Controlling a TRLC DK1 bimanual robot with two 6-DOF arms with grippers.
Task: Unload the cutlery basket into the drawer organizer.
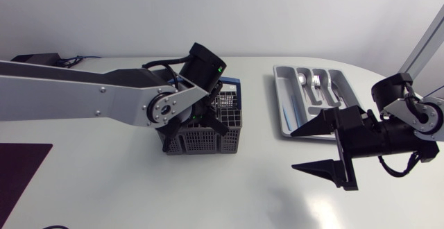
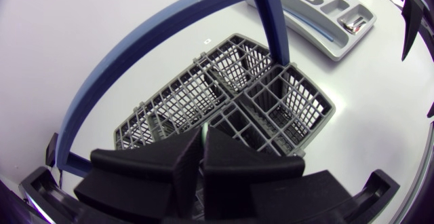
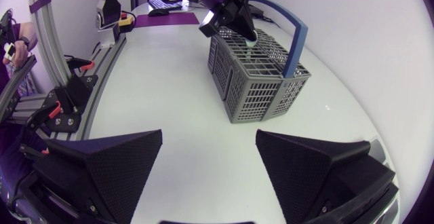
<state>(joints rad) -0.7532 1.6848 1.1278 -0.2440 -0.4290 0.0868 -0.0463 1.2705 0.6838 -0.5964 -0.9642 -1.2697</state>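
Grey plastic grid cutlery basket (image 1: 208, 143) (image 2: 285, 115) (image 3: 261, 88) sits mid-table on the white table (image 1: 139, 187). Its blue arched handle (image 1: 234, 85) (image 2: 156, 44) (image 3: 298, 34) stands upright over it.

Left gripper (image 1: 205, 121) (image 2: 202, 139) (image 3: 241, 30) is down at the basket's top, just beside the handle arch. Its fingers are pinched almost together on a thin pale piece (image 2: 205, 125) (image 3: 251, 43) that sticks up from a compartment. Can't tell what kind of cutlery it is. In the head view the left arm's wrist covers most of the basket's left half. The compartments that show in the left wrist view look bare, but the ones under the fingers are hidden.

Grey moulded plastic drawer organizer (image 1: 291, 121) (image 2: 319, 37) lies to the right of the basket, apart from it. Silver cutlery (image 1: 316, 83) (image 2: 356, 24) lies in its middle slots, and a thin blue strip lies along its leftmost slot.

Right gripper (image 1: 295, 150) (image 3: 209, 142) hangs over bare table in front of the organizer, fingers spread wide with nothing between them, pointing toward the basket. In the head view the right arm's wrist overlaps the organizer's near right corner.

Dark purple mat (image 1: 21, 166) is at the table's near left edge, well away from the basket. Black box with cables (image 1: 38, 57) sits at the far left edge.
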